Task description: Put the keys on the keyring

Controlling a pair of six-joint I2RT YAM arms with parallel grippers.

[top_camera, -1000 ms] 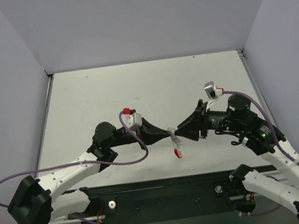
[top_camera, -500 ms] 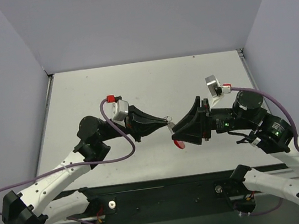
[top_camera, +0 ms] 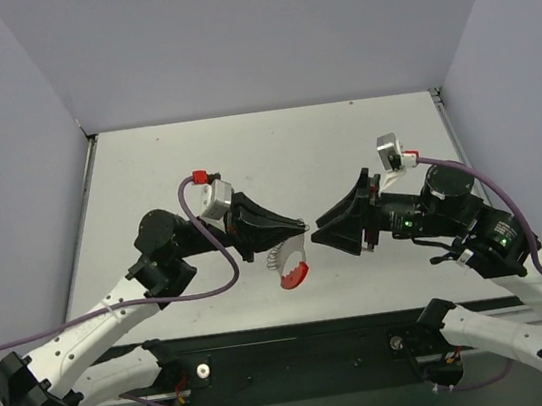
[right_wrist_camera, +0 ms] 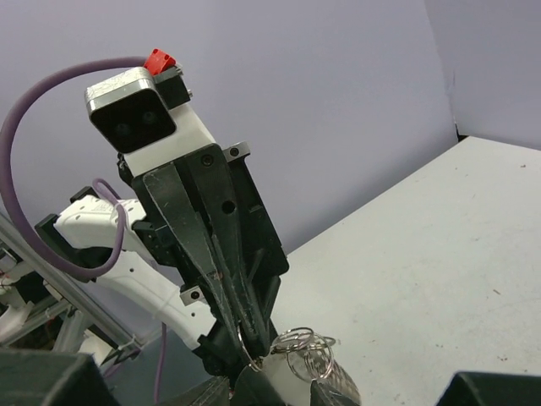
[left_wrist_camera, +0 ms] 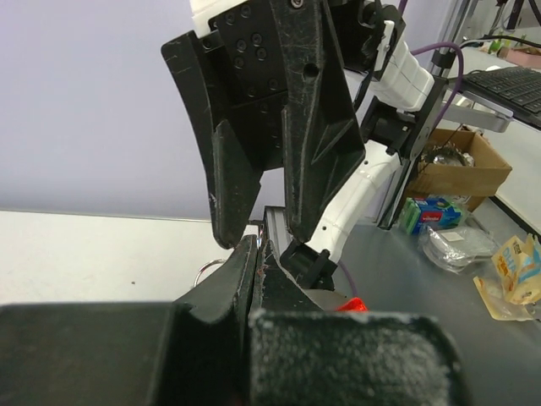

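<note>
1. The right gripper (top_camera: 318,232) faces the left gripper (top_camera: 302,226) tip to tip and just apart, its fingers spread and empty.
2. The left gripper is pressed together, pinching the keyring (top_camera: 292,274), which dangles just below it.
3. The key is too small to spot. Threading looks to be in hand, and the next move calls for a fine pinch at the left gripper's tip.

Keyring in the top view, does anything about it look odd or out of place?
The keyring dangles loose from the shut left gripper, chain splayed and red band lowest. The right gripper is open beside it.
</note>
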